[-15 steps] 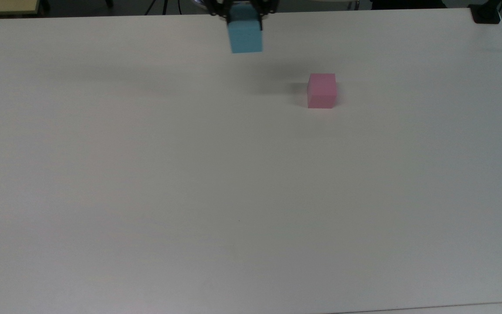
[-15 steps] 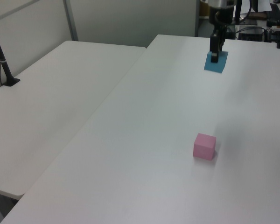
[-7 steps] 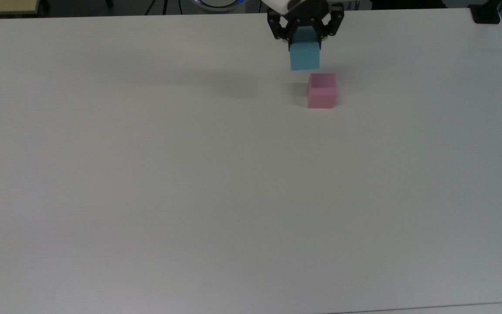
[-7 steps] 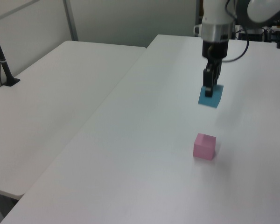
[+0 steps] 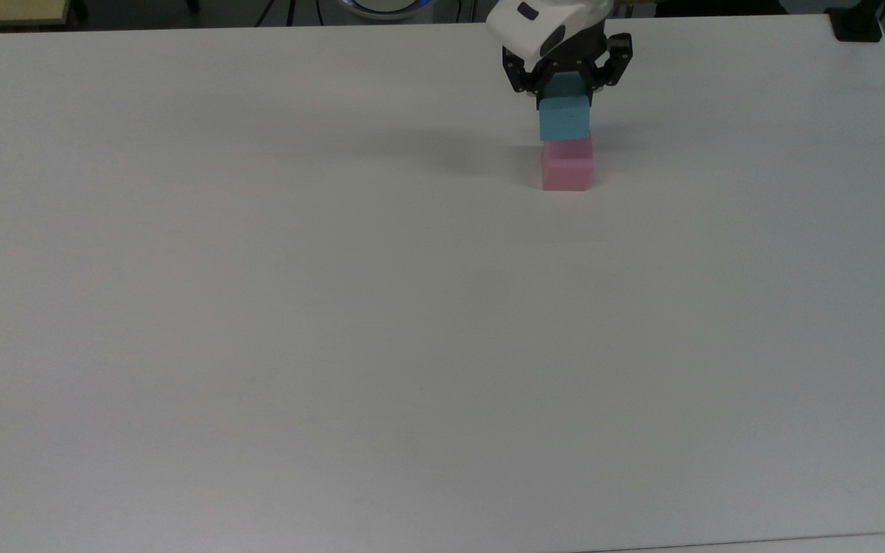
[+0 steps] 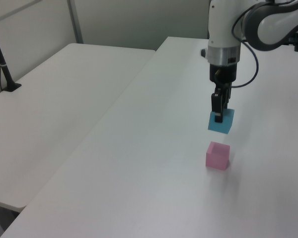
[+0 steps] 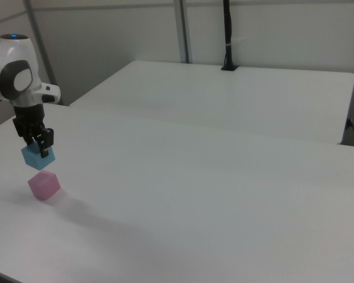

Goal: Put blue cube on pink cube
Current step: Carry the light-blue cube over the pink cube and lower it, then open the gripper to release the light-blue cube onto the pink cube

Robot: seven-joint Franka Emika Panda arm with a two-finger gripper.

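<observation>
Between jaws: blue cube [image 6: 221, 122], clamped, hanging above pink cube [image 6: 217, 155].

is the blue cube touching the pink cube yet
Apart. The left view shows bare table between the blue cube, held in the pincer, and the pink cube.

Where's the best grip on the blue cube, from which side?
Two opposite vertical faces, coming straight down from above, as the claw holds it now. The blue cube has flat parallel sides, and a top-down hold leaves its underside free to seat on the pink cube just below.
</observation>
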